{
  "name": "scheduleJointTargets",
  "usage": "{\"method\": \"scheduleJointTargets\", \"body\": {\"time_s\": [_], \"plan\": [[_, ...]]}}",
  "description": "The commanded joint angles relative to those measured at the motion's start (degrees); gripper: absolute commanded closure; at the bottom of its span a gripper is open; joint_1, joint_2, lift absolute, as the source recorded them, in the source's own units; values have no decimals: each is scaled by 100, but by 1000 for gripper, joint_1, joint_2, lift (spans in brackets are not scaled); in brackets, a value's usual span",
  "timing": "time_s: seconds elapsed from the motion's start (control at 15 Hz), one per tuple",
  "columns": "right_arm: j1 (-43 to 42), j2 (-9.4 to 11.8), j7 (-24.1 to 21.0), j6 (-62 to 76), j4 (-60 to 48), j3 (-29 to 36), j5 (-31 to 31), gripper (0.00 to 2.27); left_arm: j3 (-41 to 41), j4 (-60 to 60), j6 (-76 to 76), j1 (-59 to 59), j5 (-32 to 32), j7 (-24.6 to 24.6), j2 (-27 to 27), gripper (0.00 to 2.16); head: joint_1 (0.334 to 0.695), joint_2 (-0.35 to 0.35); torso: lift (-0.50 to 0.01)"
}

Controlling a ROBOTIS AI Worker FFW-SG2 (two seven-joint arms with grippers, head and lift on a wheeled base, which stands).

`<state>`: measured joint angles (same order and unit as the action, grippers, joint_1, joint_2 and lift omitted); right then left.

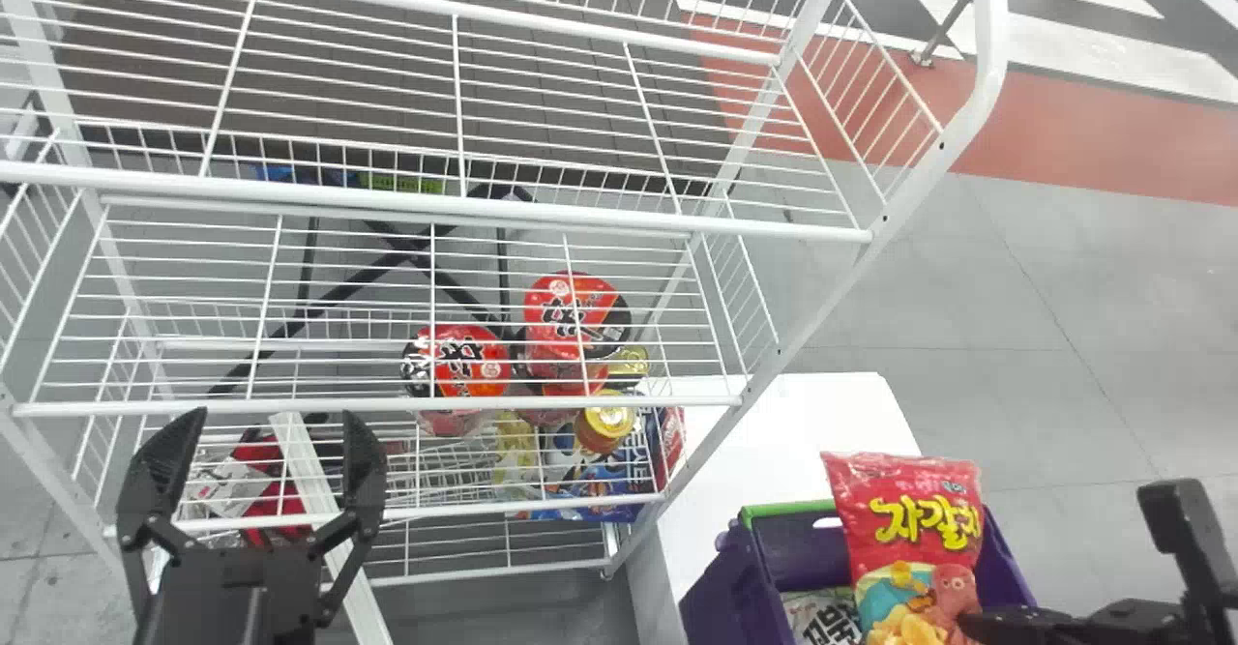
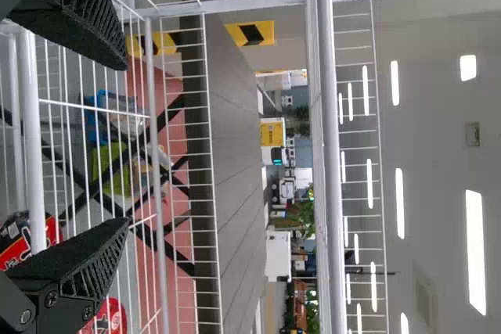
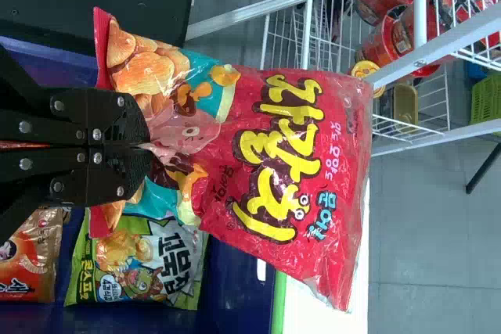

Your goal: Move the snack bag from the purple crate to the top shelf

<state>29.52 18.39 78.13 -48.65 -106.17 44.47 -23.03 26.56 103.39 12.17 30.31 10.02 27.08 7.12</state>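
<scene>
Red snack bag [image 1: 904,514] stands upright over the purple crate [image 1: 735,592] at the lower right. My right gripper [image 1: 1001,624] is at the bag's lower part; in the right wrist view the same gripper [image 3: 147,150] is shut on the snack bag [image 3: 286,162], pinching its printed front, with the purple crate [image 3: 235,291] behind. The top shelf [image 1: 435,202] of the white wire rack spans the upper left. My left gripper [image 1: 276,442] stands open in front of the rack's lower shelves; the left wrist view shows this left gripper [image 2: 127,142] with nothing between its fingers.
Red noodle cups [image 1: 464,365] sit on a lower rack shelf, above other packaged goods. A slanted white rack post [image 1: 822,316] stands between the shelves and the crate side. A green snack bag [image 3: 141,263] lies in the crate, near a white table [image 1: 774,423].
</scene>
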Motion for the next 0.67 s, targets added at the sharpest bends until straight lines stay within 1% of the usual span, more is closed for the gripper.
{"method": "scheduleJointTargets", "body": {"time_s": [0.0,0.6], "plan": [[1,-11,19,18,0,0,0,1771,-2,-3,0,1,0,-1,0,124,695,-350,-202],[45,-55,19,53,-70,26,44,1771,16,23,0,19,0,-1,0,124,695,-350,-167]]}}
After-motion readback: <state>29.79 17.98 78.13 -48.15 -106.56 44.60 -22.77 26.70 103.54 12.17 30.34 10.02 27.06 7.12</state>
